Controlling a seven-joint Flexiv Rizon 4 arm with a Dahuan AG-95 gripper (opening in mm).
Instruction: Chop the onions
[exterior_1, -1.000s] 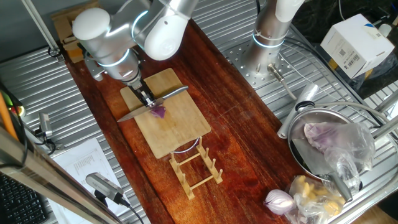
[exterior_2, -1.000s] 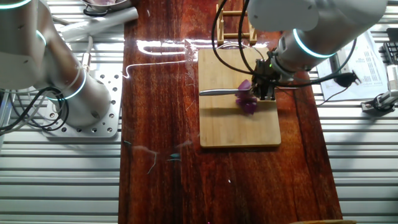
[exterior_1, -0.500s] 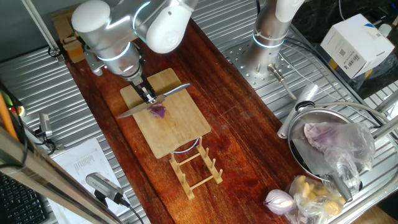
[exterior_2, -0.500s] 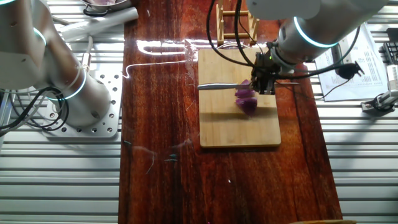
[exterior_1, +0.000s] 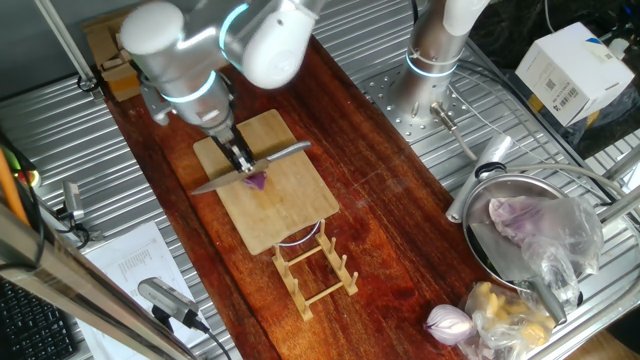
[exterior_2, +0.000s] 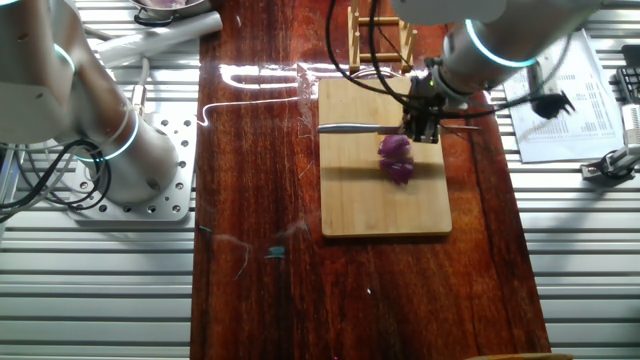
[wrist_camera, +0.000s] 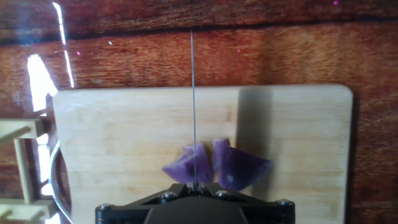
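On the bamboo cutting board (exterior_2: 385, 200), which lies on the dark wooden table (exterior_2: 250, 180), the onions (exterior_2: 397, 158) sit as purple pieces huddled together near the board's middle. In the hand view they read as two chunks side by side: a paler one (wrist_camera: 189, 167) directly under the knife (exterior_2: 355, 128) and a darker, larger one (wrist_camera: 239, 167) just to its right.

The tool (exterior_1: 238, 160) is clamped on the knife's blade, its fingers pressed together around it. From the hand view the blade (wrist_camera: 193, 106) appears only as a thin edge-on line running straight away from the camera, so the cutting edge looks to be facing down at the board.

What matters for the next stroke is where that line falls. It crosses the left chunk roughly through its middle, while the right chunk lies wholly to one side of the blade, touching or almost touching its neighbour. The pieces spread across the blade rather than along it, so a straight drop would likely split only the left piece. To reach the darker chunk, the knife would probably have to shift sideways to the right in the hand view before coming down.

The blade is hanging above the onion, not touching it.
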